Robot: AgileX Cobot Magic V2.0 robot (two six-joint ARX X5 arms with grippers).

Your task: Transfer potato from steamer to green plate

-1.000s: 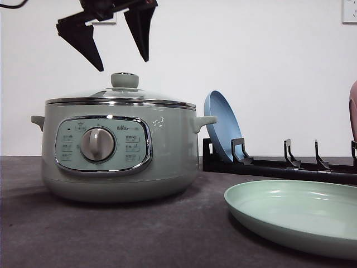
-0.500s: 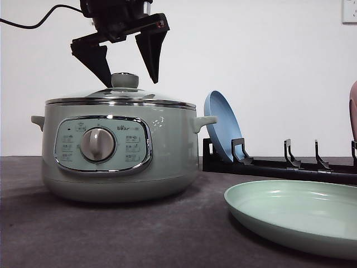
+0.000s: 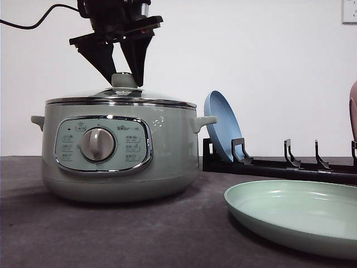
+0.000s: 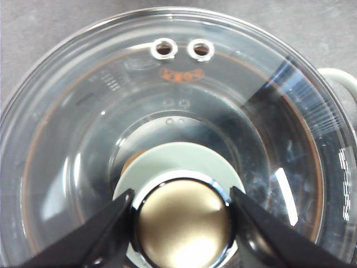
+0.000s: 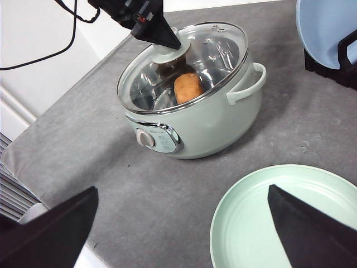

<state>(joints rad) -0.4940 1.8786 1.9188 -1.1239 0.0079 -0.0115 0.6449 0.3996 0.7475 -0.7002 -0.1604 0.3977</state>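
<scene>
Left wrist view: left hand [image 4: 181, 223] clamps the glass lid's [image 4: 83, 111] round, shiny knob [image 4: 183, 223].

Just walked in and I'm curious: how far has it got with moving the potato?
Nothing is moved yet. The potato sits inside the steamer under the glass lid. In hand: the left claw is closed around the lid knob. Left: lift the lid, take the potato, set it on the bare green plate.

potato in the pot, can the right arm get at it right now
Probably not. The glass lid is on the pot, covering the potato. The left gripper is at the lid's knob, while the right gripper hangs open, well away.
</scene>
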